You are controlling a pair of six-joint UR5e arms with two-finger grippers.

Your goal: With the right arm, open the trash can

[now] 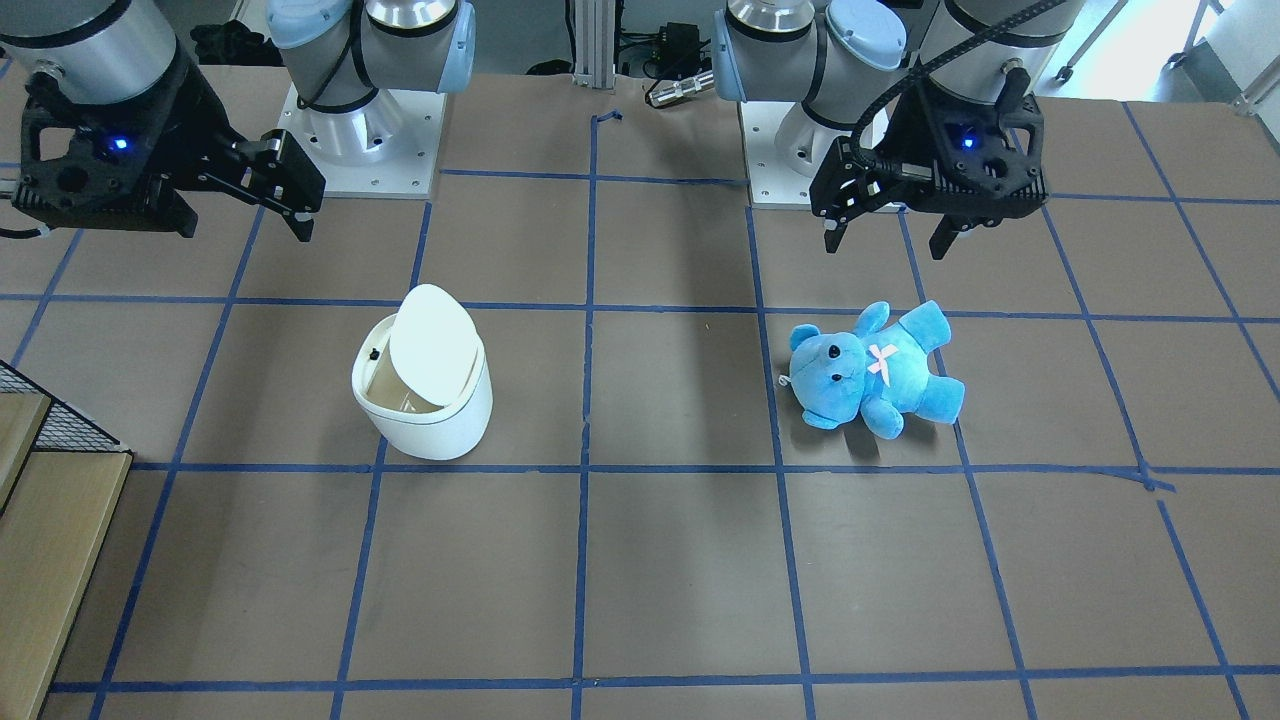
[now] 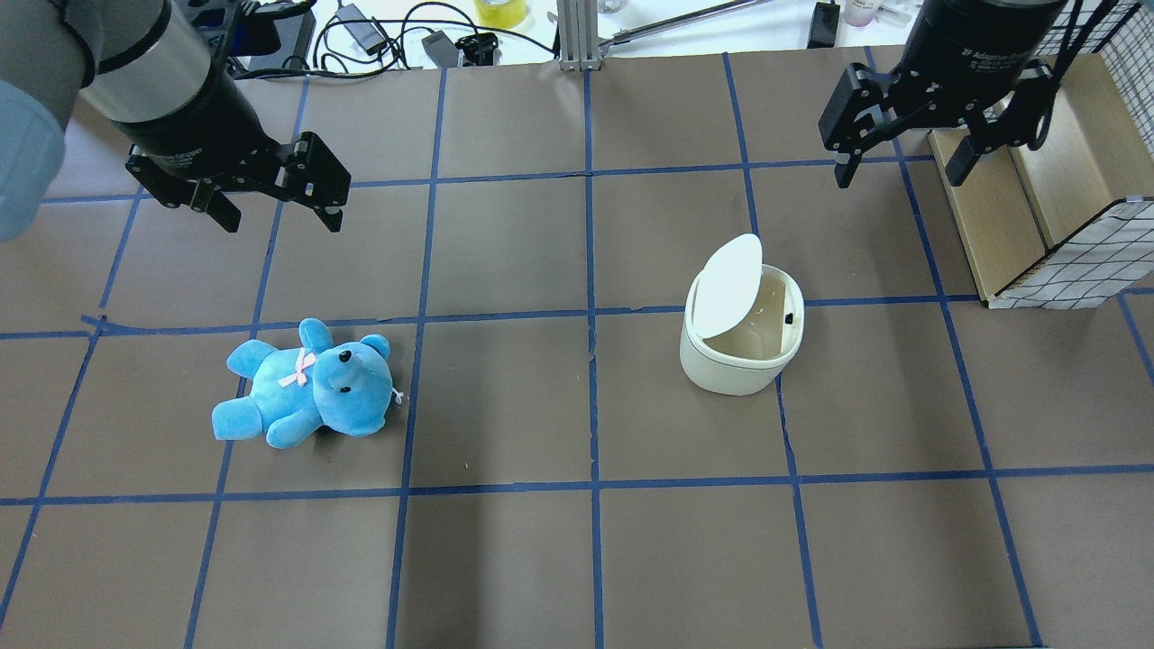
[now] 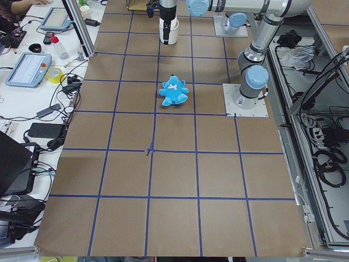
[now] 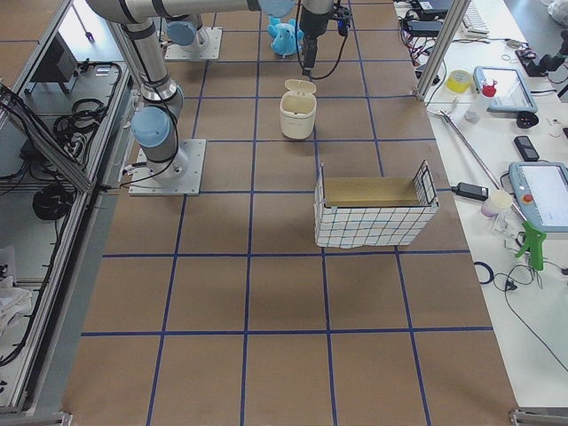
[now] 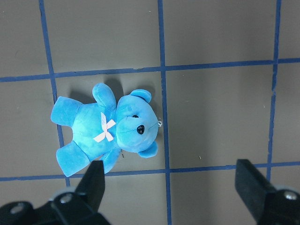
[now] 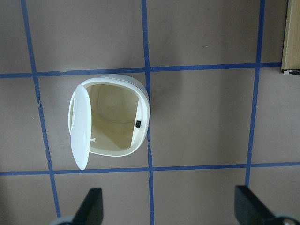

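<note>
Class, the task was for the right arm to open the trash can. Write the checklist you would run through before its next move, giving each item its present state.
1. Lid of the trash can flipped up, tan inside showing: ok.
2. Trash can upright on the table: ok.
3. Right claw open and empty: ok.
4. Right claw apart from the trash can, touching nothing: ok.
5. Left claw open, empty, apart from the blue teddy bear: ok.
6. Whether the lid would stay up if bumped: cannot tell.
</note>
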